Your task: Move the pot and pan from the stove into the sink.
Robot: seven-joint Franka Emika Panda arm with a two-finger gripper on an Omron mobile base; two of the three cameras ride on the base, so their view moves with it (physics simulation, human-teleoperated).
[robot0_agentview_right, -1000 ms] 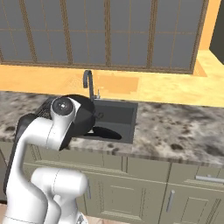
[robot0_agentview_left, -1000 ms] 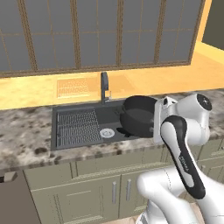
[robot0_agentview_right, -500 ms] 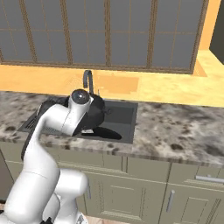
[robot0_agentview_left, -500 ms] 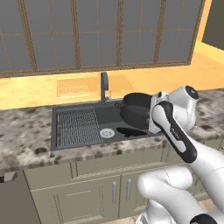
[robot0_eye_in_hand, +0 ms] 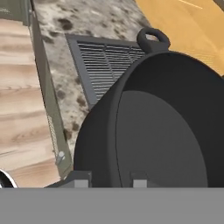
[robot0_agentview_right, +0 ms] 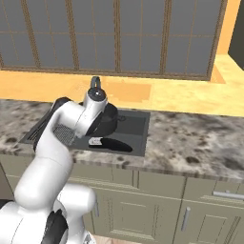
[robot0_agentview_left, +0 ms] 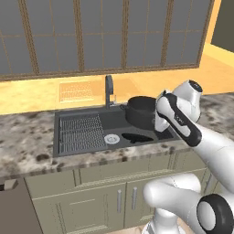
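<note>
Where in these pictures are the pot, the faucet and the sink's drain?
pot (robot0_agentview_left: 140,109): left base view, on its dark outer wall.
faucet (robot0_agentview_left: 109,89): left base view, on its upright grey stem.
drain (robot0_agentview_left: 111,139): left base view, on the round silver disc in the basin floor.

Matte dark pot (robot0_eye_in_hand: 157,127), ribbed dark sink (robot0_agentview_left: 82,132), speckled stone-look counter (robot0_agentview_right: 190,138), pale wood-look floor (robot0_eye_in_hand: 22,109).

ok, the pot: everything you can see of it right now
The pot is squat, round, matte dark grey-black, with low straight walls and an open, empty interior. It hangs over the right part of the sink, above the pan lying in the basin, right of the faucet. The gripper is shut on its near rim. In the hand view it looks tipped, mouth toward the camera.
</note>
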